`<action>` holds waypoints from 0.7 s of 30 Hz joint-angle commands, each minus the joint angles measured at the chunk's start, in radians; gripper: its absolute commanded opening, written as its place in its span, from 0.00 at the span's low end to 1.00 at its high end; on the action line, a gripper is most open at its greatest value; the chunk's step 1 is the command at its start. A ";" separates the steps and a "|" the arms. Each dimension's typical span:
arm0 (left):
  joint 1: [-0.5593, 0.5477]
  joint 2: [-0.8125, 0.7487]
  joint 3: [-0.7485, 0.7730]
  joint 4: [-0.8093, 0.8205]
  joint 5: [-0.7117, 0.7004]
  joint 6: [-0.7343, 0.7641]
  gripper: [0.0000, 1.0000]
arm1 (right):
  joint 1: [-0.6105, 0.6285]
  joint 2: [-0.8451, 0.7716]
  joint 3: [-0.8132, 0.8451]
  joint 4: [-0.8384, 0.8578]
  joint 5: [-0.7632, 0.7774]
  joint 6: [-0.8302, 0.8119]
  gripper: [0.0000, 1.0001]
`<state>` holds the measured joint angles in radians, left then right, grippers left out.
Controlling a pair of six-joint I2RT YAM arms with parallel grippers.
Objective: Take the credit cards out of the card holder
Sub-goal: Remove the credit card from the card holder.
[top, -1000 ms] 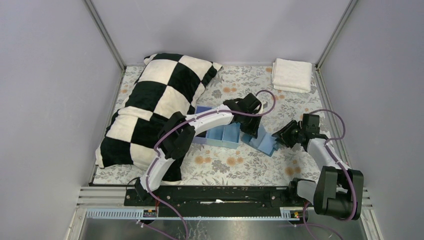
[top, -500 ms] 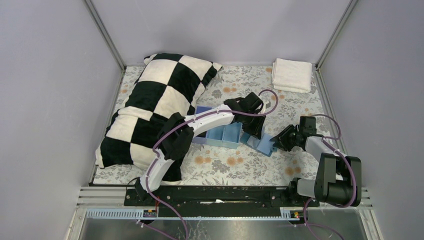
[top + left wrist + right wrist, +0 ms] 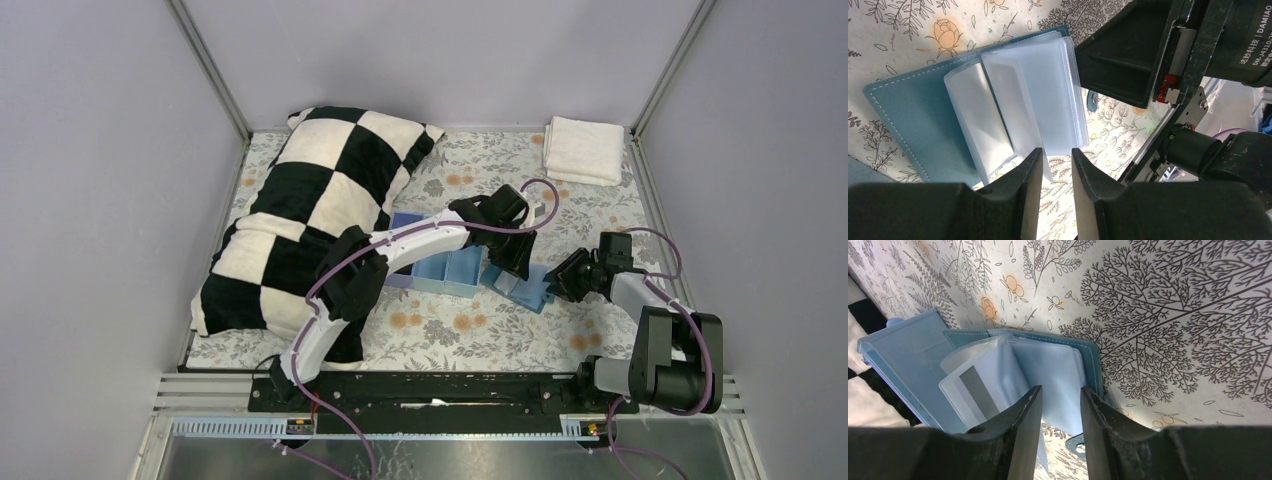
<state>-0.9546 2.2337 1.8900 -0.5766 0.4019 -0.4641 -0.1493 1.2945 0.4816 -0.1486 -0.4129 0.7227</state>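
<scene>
The blue card holder (image 3: 527, 286) lies open on the flowered cloth, its clear sleeves fanned up. In the left wrist view the card holder (image 3: 913, 120) shows its sleeves (image 3: 1038, 100), which look empty. In the right wrist view, one sleeve of the card holder (image 3: 1058, 365) holds a card with a grey stripe (image 3: 975, 390). My left gripper (image 3: 516, 262) hangs over the holder's far side, jaws slightly apart at the sleeve edges (image 3: 1057, 152). My right gripper (image 3: 562, 279) is at the holder's right edge, jaws slightly apart over a sleeve (image 3: 1060, 390).
A blue three-compartment tray (image 3: 440, 268) stands right beside the holder on its left and also shows in the right wrist view (image 3: 908, 365). A checked pillow (image 3: 300, 220) fills the left side. A folded white towel (image 3: 583, 150) lies at the back right.
My right gripper has moved down onto the holder's right edge. My left gripper has shifted slightly right over the holder.
</scene>
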 commanded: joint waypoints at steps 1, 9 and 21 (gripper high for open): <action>-0.001 -0.037 0.041 0.046 0.024 0.001 0.31 | 0.004 -0.027 0.027 -0.023 -0.001 -0.013 0.42; 0.029 -0.041 0.013 0.031 -0.038 0.013 0.22 | 0.004 -0.076 0.050 -0.082 0.062 -0.033 0.43; 0.038 -0.051 -0.009 0.030 -0.057 0.039 0.12 | 0.004 -0.199 0.115 -0.171 0.151 -0.061 0.46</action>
<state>-0.9119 2.2337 1.8874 -0.5739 0.3511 -0.4435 -0.1493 1.1309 0.5556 -0.2840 -0.2890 0.6804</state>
